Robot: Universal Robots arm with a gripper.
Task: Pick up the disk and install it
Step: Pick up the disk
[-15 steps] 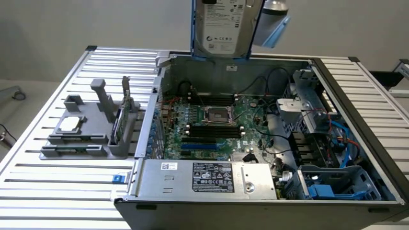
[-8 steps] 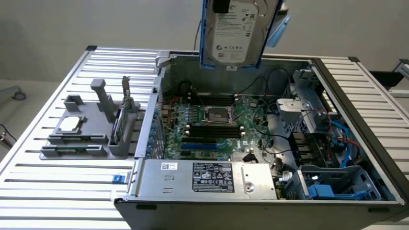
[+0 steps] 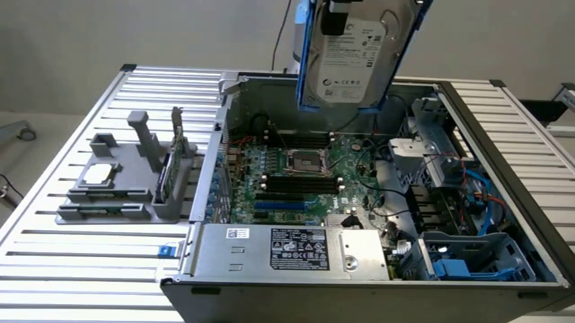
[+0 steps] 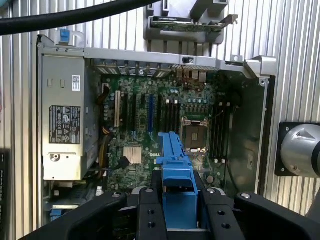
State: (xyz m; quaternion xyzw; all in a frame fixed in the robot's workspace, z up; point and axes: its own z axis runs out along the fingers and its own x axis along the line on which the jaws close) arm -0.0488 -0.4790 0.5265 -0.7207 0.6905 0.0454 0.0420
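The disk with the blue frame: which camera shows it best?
The exterior view: the disk hangs above the open computer case, silver face and white label towards the camera. In the wrist view its blue carrier appears edge-on, clamped between the jaws.

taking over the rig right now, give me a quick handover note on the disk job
End effector: shut on the disk, gripping it by its blue carrier.
Disk: held on edge in the air, label facing the exterior camera, above the motherboard of the open computer case.
Done: pick-up. The disk is off the table and over the case.
Left: the install. The disk is not seated anywhere in the case yet.
Also: the grey holder on the table, at the exterior view's left, carries a processor chip and a card on edge.
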